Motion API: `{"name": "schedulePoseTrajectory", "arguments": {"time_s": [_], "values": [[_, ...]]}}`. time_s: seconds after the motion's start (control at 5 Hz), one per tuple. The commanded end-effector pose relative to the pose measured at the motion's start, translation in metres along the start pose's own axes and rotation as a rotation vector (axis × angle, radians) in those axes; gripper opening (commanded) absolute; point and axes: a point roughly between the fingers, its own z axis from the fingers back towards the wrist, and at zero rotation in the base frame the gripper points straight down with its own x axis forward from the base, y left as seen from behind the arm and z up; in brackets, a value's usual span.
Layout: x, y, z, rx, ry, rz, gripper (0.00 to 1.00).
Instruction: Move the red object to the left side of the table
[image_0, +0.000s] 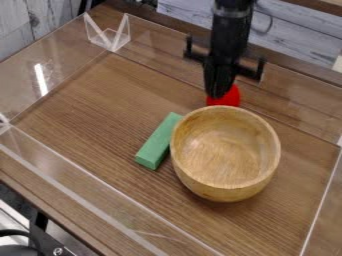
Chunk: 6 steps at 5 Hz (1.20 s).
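The red object (233, 97) sits on the brown wood-grain table (94, 110), just behind the far rim of the wooden bowl. Only its right part shows. My gripper (219, 92) comes straight down onto it, and its dark fingers have drawn together into a narrow column that stands in front of the object and hides its left side. The object still rests at table level. The left side of the table lies well away from the gripper.
A wooden bowl (178, 140) stands right in front of the gripper. A green rectangular block (158, 140) lies against the bowl's left side. Low clear acrylic walls (40, 75) border the table, and a clear folded piece (107, 32) stands at the back left.
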Motion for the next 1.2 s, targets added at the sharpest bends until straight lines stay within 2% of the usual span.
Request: {"name": "schedulePoseTrajectory", "arguments": {"time_s": [0.0, 0.2, 0.4, 0.8, 1.0], "values": [[0.001, 0.015, 0.055, -0.014, -0.137, 0.052, 0.00], [-0.001, 0.034, 0.078, -0.024, -0.176, 0.109, 0.00], [0.003, 0.029, 0.065, -0.018, -0.162, 0.114, 1.00], [0.007, 0.016, 0.038, -0.012, -0.122, 0.134, 1.00], [0.011, 0.005, 0.021, -0.012, -0.112, 0.132, 1.00]]}}
